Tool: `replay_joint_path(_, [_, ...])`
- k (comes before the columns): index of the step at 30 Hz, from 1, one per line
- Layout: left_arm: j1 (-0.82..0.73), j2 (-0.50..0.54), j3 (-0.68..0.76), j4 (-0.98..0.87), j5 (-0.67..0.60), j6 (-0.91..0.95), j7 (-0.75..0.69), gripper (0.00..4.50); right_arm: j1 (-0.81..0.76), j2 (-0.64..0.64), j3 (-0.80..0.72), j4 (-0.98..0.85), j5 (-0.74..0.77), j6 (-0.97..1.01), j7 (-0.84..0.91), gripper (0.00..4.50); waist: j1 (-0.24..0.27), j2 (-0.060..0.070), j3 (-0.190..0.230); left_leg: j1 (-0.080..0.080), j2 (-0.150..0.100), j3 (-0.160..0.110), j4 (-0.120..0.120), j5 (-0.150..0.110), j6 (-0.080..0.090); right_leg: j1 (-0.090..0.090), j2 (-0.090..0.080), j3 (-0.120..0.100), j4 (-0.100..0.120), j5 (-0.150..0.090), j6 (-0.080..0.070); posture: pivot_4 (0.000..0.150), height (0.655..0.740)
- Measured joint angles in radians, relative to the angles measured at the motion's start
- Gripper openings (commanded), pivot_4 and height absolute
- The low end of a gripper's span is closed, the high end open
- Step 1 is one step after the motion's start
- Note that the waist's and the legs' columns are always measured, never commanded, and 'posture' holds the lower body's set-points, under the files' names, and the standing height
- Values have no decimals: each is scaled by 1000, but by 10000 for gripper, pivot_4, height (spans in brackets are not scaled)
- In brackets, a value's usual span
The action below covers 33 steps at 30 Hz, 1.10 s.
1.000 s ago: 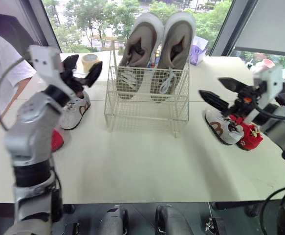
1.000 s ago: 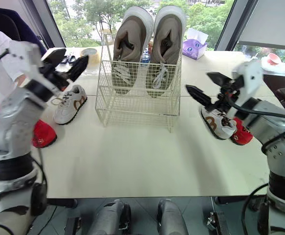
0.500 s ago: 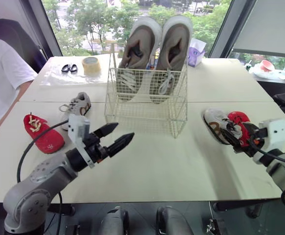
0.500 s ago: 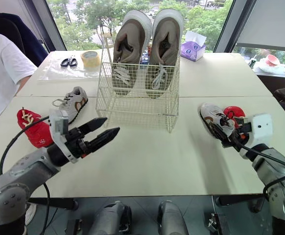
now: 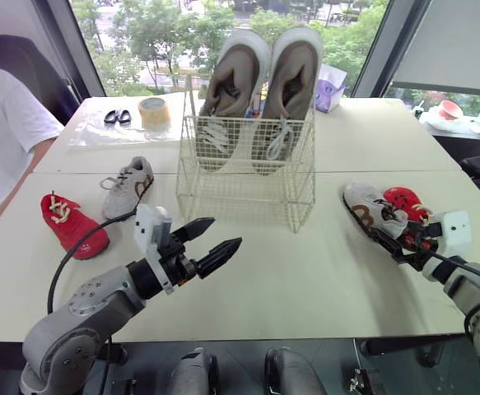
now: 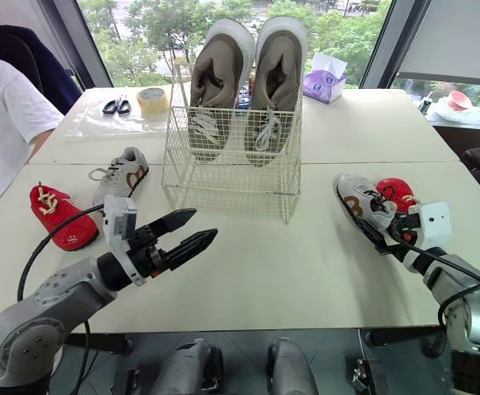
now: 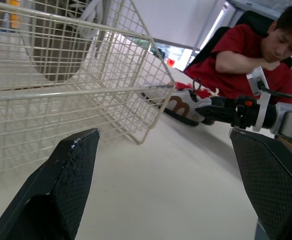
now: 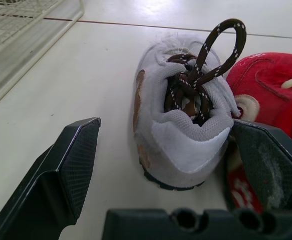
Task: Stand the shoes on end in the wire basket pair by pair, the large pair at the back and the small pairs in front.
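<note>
Left end effector [image 5: 226, 231] hovers low over the counter [image 5: 305, 271], just in front of the basket [image 5: 248, 177]. Its 2 fingers are spread wide and nothing is between them.

On the right, the right end effector [image 8: 168, 130] is released too. Its fingers flank the heel of the right white shoe [image 5: 366, 208], 1 on each side. Whether the pads touch the shoe, I can't tell.

That shoe lies on its sole with its brown laces looped up. The right red shoe [image 5: 406, 202] sits just beside it, on the outer side.

The basket stands mid-counter with the large pair [image 5: 264, 82] on end at the back. Heels are up and the 2 shoes are side by side. The front of the basket holds nothing.

To the left of the basket, the left white shoe [image 5: 128, 185] lies on the counter. The left red shoe [image 5: 72, 226] is near it, further out toward the edge.

At the far left of the counter are scissors [image 5: 114, 116] and a tape roll [image 5: 151, 109]. A tissue box [image 5: 332, 86] sits behind the basket on the right. A person in a white shirt [image 5: 1, 123] is at the left edge.
</note>
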Motion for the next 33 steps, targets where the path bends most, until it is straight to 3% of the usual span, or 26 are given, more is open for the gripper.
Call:
replay_joint_path(3, [0,0,0,6,16,-9,15,42699,-34,0,15,47,-7,-13,14,45000,0,0,0,0,0,0,0,0,0,0,0,0,0,0,0,1500,7400])
replay_joint_path(6, [0,0,-1,12,29,-11,20,45000,-57,7,32,75,-26,-28,19,36585,-1,0,0,0,0,0,0,0,0,0,0,0,0,0,0,1500,7400])
replay_joint_path(12, [0,13,-1,16,30,-10,19,45000,-71,40,55,103,-73,-78,-1,6747,-3,0,0,0,1,0,-1,0,0,0,1,0,-1,0,0,1500,7400])
replay_joint_path(14, [0,35,6,17,-1,1,16,45000,-71,48,57,100,-77,-85,-9,55,-3,0,0,0,1,0,-1,0,0,0,1,0,-1,0,0,1500,7400])
replay_joint_path(19, [-14,176,123,69,-300,80,-24,45000,-120,80,48,53,-61,-45,-75,55,-9,4,2,-1,1,0,-1,0,0,-3,0,1,0,0,0,1500,7400])
replay_joint_path(24, [-167,346,269,263,-554,123,-78,45000,-409,45,-25,-34,-13,-28,-183,55,-11,9,3,-5,1,0,-2,0,-1,-7,1,0,0,0,-1,1500,7400])
replay_joint_path(27, [-314,393,293,390,-613,125,-95,45000,-556,-28,-53,-104,-3,-40,-207,55,4,8,2,-7,0,-1,-4,0,-1,-6,1,-2,-3,0,1,1500,7400])
replay_joint_path(33, [-584,405,278,640,-614,131,-91,45000,-716,-166,-2,-168,17,-22,-125,55,-3,8,2,-8,-1,3,-3,0,0,-7,0,0,-7,0,2,1500,7400])
